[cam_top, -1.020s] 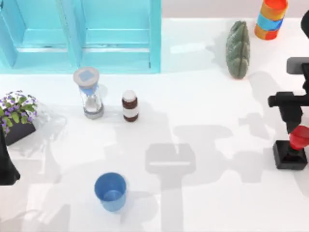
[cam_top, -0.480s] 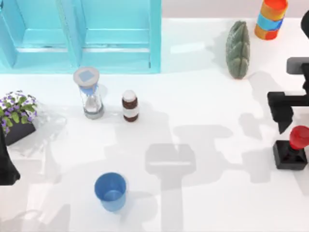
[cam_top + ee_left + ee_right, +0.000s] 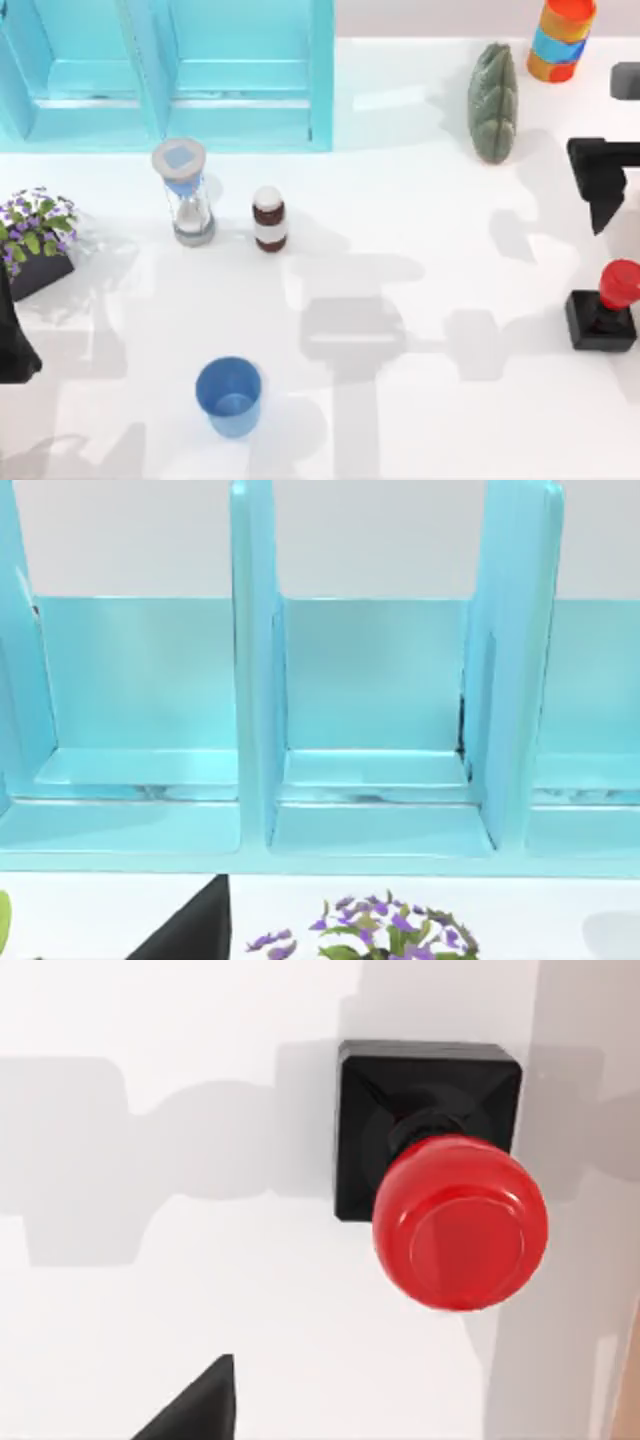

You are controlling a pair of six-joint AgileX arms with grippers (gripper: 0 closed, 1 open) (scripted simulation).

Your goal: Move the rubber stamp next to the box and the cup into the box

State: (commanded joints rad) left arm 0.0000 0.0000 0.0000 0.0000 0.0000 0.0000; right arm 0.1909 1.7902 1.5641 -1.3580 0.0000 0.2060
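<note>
The rubber stamp (image 3: 603, 318), a black square base with a red knob, stands upright near the table's right edge; it appears from above in the right wrist view (image 3: 440, 1185). My right gripper (image 3: 603, 205) hovers behind the stamp, open and apart from it, with one fingertip (image 3: 195, 1405) at the picture's edge. The blue cup (image 3: 229, 396) stands upright at the front left of centre. The turquoise box (image 3: 170, 75) with open compartments sits at the back left and faces the left wrist camera (image 3: 375, 780). My left gripper (image 3: 12, 345) is parked at the left edge, open.
An hourglass (image 3: 186, 192) and a brown bottle (image 3: 269, 218) stand in front of the box. A purple flower pot (image 3: 35, 240) is at the left. A green object (image 3: 493, 100) and a striped orange-and-blue cylinder (image 3: 562, 38) stand at the back right.
My right gripper has drawn back from just over the stamp's knob toward the rear of the table. The stamp stays standing where it was. The left arm has not moved.
</note>
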